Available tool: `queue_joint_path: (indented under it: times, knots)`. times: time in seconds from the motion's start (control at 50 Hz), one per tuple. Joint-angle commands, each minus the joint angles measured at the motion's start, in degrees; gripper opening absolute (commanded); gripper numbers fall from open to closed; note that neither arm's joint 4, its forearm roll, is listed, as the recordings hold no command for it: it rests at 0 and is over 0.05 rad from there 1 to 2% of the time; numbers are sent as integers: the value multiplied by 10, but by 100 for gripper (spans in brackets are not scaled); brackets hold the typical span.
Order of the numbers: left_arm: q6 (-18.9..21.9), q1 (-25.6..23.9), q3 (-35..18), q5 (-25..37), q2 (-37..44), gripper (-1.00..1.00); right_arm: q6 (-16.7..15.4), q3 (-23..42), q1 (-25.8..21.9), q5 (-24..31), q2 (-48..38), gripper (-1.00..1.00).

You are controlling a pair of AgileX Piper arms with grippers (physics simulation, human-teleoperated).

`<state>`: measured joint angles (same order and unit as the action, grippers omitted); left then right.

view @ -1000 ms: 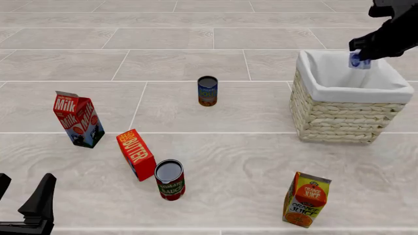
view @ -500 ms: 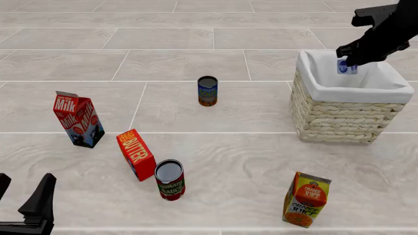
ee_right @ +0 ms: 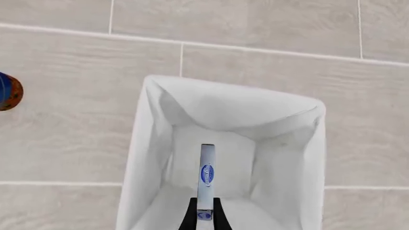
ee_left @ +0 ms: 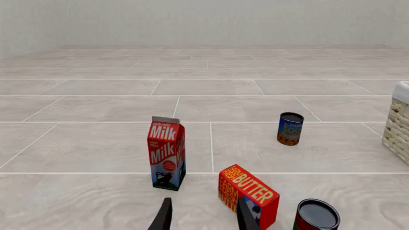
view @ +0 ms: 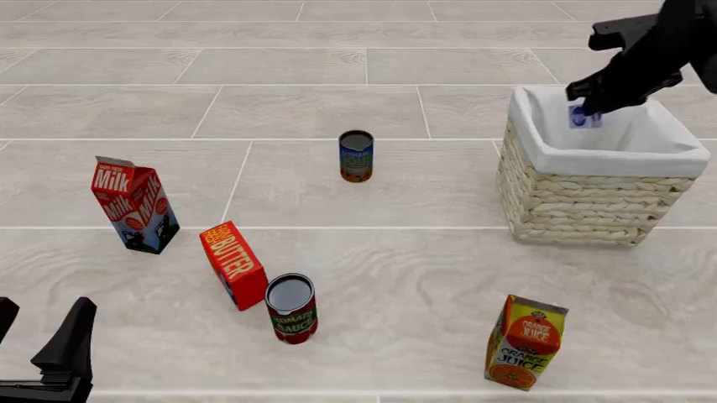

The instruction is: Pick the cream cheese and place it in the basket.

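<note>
The basket (view: pixel 583 201) of pale wicker with a white cloth lining stands at the right. My right gripper (view: pixel 592 99) is shut on the cream cheese (view: pixel 583 117), a thin white box with blue markings, and holds it above the basket's open top. In the right wrist view the cream cheese (ee_right: pixel 206 179) hangs edge-on between the fingers (ee_right: pixel 219 218) over the basket's lined inside (ee_right: pixel 281 158). My left gripper (view: pixel 39 353) is open and empty at the near left corner; its fingertips (ee_left: pixel 164 218) show in the left wrist view.
A milk carton (view: pixel 134 206), a red-orange butter box (view: pixel 233 264) and a tomato sauce can (view: pixel 291 307) stand at the left and middle. A soup can (view: pixel 356 156) stands further back. An orange juice carton (view: pixel 525 342) stands at the near right.
My right gripper has moved left with the cream cheese, from the basket's far right rim to over its opening. The left arm has not moved.
</note>
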<state>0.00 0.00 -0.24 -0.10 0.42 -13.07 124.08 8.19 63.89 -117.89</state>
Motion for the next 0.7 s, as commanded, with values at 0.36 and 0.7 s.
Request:
queue_joint_path:
  times: [0.36,0.7]
  knots:
    - [0,0,0,0,0,100,-5,47,-9,10,-44,-100]
    - [0,0,0,0,0,100,1,89,-12,35,-57,100]
